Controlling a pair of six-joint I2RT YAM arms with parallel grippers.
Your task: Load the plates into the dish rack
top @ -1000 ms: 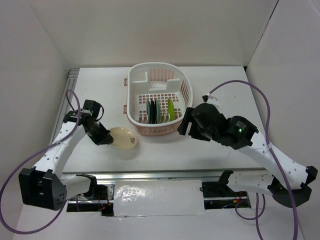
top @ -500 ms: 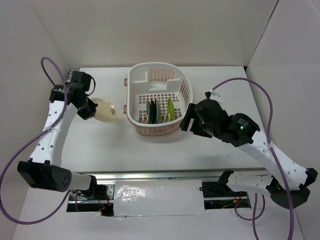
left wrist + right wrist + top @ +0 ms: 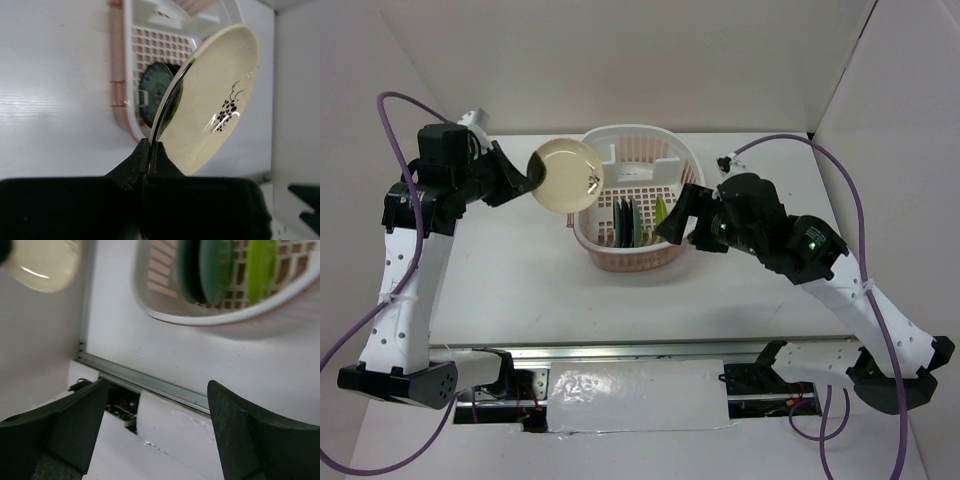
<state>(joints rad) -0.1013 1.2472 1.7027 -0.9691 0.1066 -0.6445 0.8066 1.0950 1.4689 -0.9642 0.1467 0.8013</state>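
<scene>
The left claw (image 3: 150, 150) is closed on the rim of the tan plate (image 3: 567, 174). The plate is held in the air, tilted, over the left rim of the dish rack (image 3: 640, 133). The rack is placed at the far middle of the desk (image 3: 520, 290). The right claw (image 3: 156, 390) is opened wide and nothing is held in it; it is seen just beside the right wall of the rack. Inside the rack, a green plate (image 3: 662, 214) and some darker plates (image 3: 628, 220) are stood upright, close to its near wall.
</scene>
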